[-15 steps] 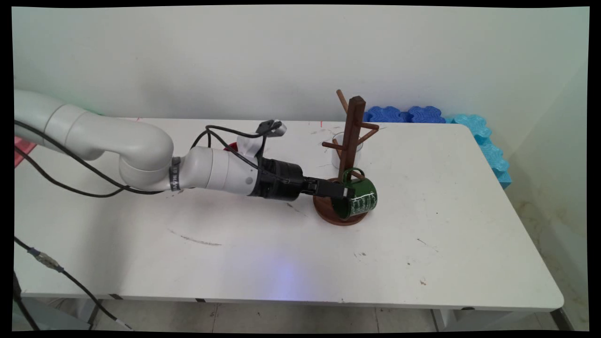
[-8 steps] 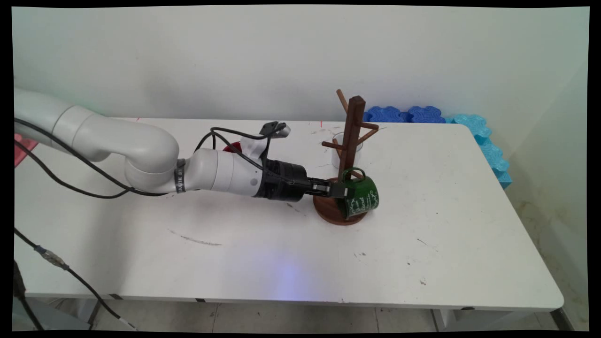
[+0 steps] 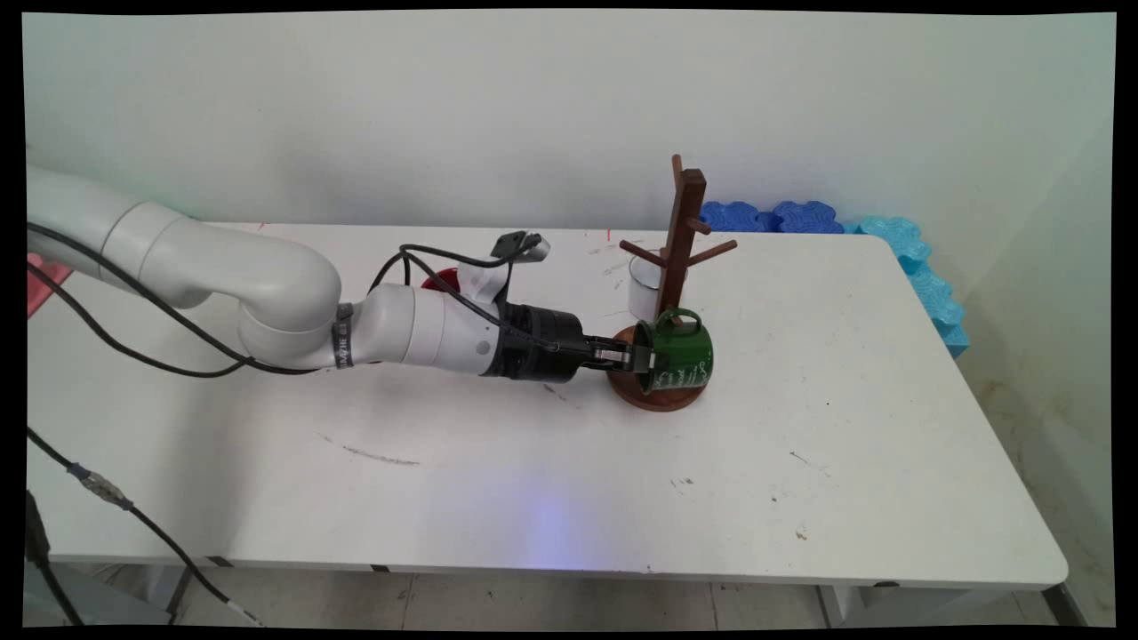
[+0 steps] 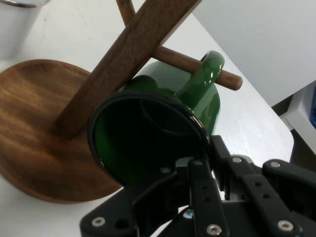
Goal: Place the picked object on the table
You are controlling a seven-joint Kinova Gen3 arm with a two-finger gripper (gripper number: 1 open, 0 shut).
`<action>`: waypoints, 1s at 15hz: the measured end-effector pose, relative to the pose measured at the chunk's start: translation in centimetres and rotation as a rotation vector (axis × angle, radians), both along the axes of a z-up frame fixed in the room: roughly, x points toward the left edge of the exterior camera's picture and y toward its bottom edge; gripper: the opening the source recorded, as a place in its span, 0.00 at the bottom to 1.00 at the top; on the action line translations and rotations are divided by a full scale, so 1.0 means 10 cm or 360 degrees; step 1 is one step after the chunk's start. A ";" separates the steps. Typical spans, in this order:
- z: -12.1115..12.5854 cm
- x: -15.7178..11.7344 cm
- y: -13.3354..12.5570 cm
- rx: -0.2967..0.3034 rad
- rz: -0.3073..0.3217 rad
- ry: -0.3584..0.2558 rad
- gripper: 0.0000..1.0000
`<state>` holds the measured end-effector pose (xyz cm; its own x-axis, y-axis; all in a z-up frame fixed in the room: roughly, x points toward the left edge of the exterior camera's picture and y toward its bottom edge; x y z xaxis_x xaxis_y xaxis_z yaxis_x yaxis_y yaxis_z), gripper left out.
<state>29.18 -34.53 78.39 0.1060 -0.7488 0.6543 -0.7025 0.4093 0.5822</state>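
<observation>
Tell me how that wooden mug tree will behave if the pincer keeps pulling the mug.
Probably tippy: the mug tree is a tall post on a small round base. The green mug, pinched at its rim by the pincer, has its handle over a peg, so pulling would likely drag the stand along.

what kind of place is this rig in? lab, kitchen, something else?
Most likely a robotics lab or test room, not a kitchen. A bare, scuffed white table stands against a plain wall, blue foam blocks are stacked at its far right, and the props include a wooden mug tree and a green mug.
</observation>
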 end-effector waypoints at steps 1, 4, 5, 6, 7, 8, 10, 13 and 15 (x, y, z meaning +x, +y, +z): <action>0.00 0.00 0.00 -0.0001 -0.0002 -0.0001 0.00; 0.00 -0.01 0.01 -0.0002 -0.0005 -0.0004 0.00; 0.00 -0.01 0.01 -0.0004 -0.0008 -0.0005 0.00; 0.00 -0.01 0.01 -0.0006 -0.0011 -0.0007 0.00; 0.00 -0.02 0.02 -0.0009 -0.0015 -0.0009 0.00; 0.00 -0.02 0.02 -0.0012 -0.0019 -0.0011 0.00; 0.01 -0.02 0.02 -0.0018 -0.0024 -0.0013 0.00; 0.02 -0.02 0.02 -0.0028 -0.0032 -0.0017 0.00; 0.04 -0.02 0.02 -0.0034 -0.0037 -0.0019 0.00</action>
<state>28.95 -34.30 78.74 0.0808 -0.7367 0.6714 -0.6995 0.4379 0.5647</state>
